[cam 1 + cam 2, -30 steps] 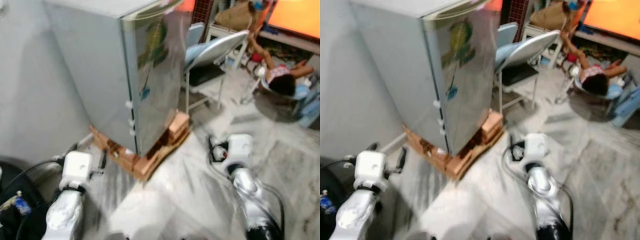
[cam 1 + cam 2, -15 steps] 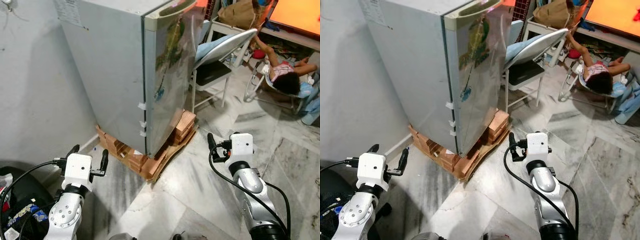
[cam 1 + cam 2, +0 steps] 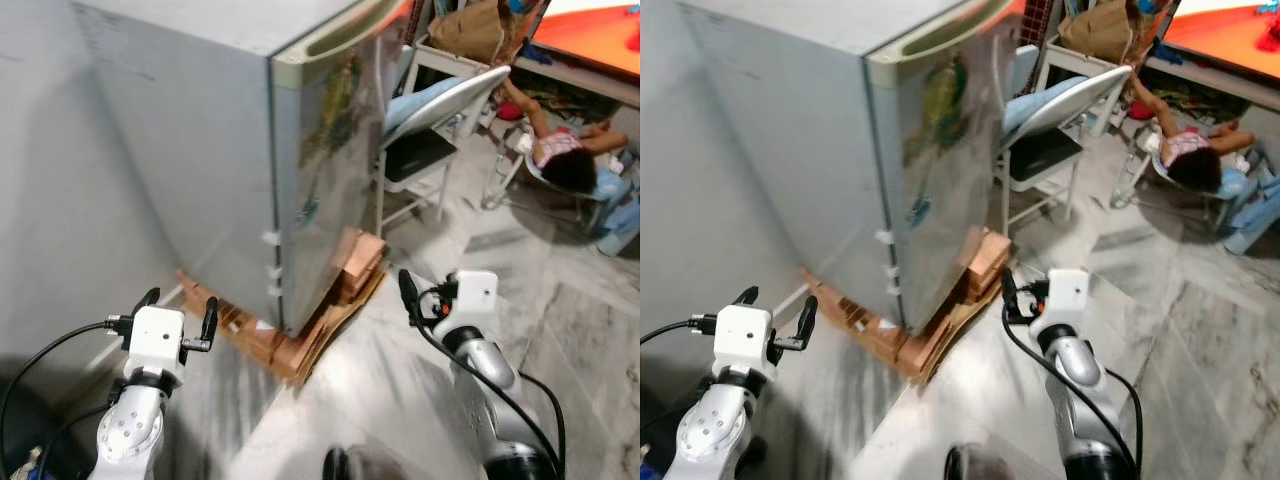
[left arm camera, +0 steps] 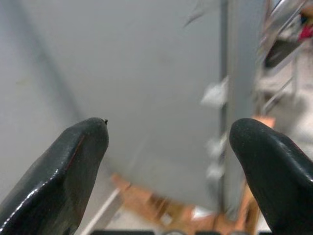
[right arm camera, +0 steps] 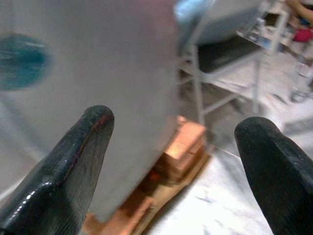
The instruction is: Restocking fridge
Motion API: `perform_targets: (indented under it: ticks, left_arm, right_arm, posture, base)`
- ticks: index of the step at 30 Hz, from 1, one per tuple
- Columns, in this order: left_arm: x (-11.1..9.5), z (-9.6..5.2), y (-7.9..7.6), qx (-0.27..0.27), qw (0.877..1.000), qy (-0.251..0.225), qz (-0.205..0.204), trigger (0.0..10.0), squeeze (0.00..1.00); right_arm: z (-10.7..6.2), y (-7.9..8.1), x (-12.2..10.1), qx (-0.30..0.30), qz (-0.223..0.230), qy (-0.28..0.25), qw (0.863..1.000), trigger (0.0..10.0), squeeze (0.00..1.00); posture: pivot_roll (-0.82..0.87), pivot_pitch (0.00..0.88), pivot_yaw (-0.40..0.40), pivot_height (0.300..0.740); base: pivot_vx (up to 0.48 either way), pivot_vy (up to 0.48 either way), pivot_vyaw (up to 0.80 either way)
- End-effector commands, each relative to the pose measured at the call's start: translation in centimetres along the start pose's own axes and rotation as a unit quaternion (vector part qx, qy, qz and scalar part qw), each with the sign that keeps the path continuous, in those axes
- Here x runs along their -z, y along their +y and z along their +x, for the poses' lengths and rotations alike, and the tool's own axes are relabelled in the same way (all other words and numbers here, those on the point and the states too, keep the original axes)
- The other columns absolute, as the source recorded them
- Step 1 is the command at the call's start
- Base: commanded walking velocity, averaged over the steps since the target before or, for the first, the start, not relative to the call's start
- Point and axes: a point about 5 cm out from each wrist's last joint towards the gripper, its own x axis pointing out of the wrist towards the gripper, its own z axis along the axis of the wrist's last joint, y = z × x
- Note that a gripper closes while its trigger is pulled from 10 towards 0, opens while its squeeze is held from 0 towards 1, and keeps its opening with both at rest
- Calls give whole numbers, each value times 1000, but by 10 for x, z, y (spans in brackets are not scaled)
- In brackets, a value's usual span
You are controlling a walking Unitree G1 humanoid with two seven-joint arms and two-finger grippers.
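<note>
A tall grey fridge (image 3: 200, 150) stands with its glossy door (image 3: 325, 170) closed, raised on a stack of orange bricks and cardboard (image 3: 345, 280). My left gripper (image 3: 181, 298) is held out low, short of the fridge's side wall, open and empty; in the left wrist view its fingers (image 4: 73, 161) frame that grey side. My right gripper (image 3: 408, 288) hovers over the floor just right of the bricks, open with nothing in it. The right wrist view shows the door's lower corner and the bricks (image 5: 181, 147) between its fingertips (image 5: 88, 147).
A grey wall (image 3: 50, 200) runs close along the fridge's left. A folding chair (image 3: 440, 110) stands behind the door's edge. A person (image 3: 570, 160) lies back in a low chair at the far right, near an orange surface (image 3: 590, 30).
The whole picture has shifted and blurred, so the camera has moved; the fridge looms larger. Both grippers stay open, held out much as before.
</note>
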Motion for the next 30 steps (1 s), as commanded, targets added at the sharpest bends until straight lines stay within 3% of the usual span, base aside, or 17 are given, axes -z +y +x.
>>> perform_targets:
  ticks: [1, 30]
  left_arm:
    - [1, -2, 4, -7, 1000, 5, 7, 10000, 0]
    - [8, 1, 13, -59, 998, 27, -11, 10000, 0]
  right_arm:
    - [1, 1, -1, -2, 6, 2, 1000, 10000, 0]
    - [5, 1, -4, -12, -11, -1, 1000, 10000, 0]
  posture:
    - [-3, 45, -14, 740]
    - [-7, 47, -21, 740]
  base:
    - [0, 0, -800]
    - [0, 0, -800]
